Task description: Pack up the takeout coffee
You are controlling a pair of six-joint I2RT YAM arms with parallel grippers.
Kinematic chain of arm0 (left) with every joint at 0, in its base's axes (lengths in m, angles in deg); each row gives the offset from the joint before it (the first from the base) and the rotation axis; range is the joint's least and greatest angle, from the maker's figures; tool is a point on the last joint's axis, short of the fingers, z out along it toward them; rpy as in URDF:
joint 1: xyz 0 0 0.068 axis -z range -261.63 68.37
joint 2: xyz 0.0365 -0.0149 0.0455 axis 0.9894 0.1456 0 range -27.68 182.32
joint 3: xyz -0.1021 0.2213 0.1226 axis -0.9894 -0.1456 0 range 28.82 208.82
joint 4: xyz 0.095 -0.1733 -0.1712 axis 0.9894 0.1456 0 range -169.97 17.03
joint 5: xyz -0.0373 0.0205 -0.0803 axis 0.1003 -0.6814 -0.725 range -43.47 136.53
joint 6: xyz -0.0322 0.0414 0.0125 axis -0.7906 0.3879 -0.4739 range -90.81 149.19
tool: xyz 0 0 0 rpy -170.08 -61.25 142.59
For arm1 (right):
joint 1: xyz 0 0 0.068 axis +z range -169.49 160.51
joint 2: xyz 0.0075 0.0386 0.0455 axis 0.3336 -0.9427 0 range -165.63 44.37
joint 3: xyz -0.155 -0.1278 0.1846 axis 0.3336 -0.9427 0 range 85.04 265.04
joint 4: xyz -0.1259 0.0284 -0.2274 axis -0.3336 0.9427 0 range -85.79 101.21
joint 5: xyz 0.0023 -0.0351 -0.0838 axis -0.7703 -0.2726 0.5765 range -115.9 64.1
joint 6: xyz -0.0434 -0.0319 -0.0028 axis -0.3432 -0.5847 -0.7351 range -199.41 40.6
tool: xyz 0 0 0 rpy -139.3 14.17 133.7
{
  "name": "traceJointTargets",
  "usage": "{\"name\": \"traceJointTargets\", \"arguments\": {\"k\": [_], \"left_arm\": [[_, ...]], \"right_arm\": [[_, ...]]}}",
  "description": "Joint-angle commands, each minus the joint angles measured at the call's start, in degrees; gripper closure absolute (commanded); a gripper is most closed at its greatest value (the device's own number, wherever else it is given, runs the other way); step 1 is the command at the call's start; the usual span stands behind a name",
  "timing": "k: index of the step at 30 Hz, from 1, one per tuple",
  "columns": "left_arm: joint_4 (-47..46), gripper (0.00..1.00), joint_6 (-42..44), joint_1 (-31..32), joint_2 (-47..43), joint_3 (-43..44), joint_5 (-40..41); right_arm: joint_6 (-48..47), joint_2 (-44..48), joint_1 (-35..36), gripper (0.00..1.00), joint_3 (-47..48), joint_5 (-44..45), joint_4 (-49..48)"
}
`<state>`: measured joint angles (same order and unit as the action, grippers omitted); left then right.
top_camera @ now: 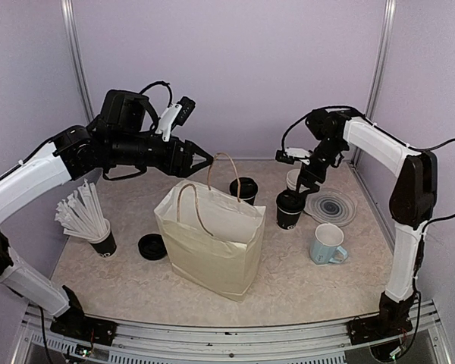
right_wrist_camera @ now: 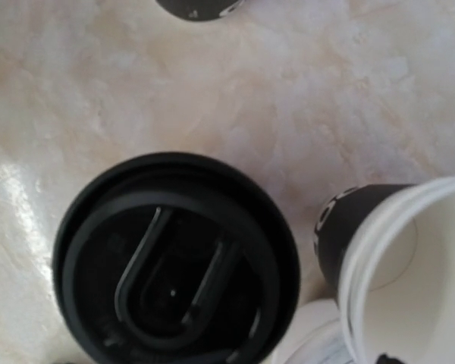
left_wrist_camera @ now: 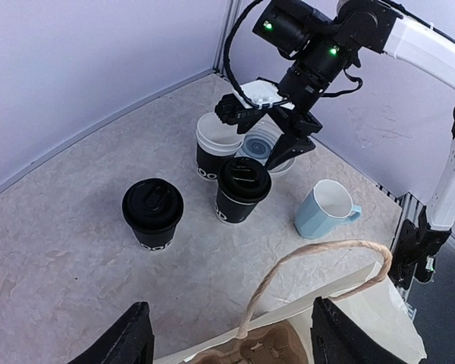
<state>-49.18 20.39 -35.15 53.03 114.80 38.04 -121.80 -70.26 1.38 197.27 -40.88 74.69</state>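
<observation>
Jaws apart on both arms: right gripper [left_wrist_camera: 262,140] poised just above lidded takeout cup [left_wrist_camera: 241,191], left gripper [top_camera: 203,161] over handles of paper bag [top_camera: 212,243].

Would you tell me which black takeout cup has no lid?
The white-rimmed cup behind the lidded cup under the right gripper: its white inside shows; both others wear lids.
</observation>
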Motion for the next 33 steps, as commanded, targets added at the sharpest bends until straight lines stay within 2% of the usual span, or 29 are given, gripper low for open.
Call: {"name": "traceJointTargets", "arguments": {"k": [1, 16, 33], "left_arm": [[1.0, 0.29, -0.4, 0.1, -0.9, -1.0, 2.1], [1.1, 0.27, -0.6, 0.1, -1.6, -2.0, 2.7], [0.5, 0.27, -1.3, 0.1, -2.2, -3.3, 2.5]], "right_arm": [[-0.4, -1.9, 2.4, 0.15, 1.7, 2.2, 1.2], [-1.2, -4.7, 5.4, 0.14, 2.0, 4.2, 1.9], [-1.4, -4.5, 7.8, 0.24, -1.6, 8.3, 1.4]]}}
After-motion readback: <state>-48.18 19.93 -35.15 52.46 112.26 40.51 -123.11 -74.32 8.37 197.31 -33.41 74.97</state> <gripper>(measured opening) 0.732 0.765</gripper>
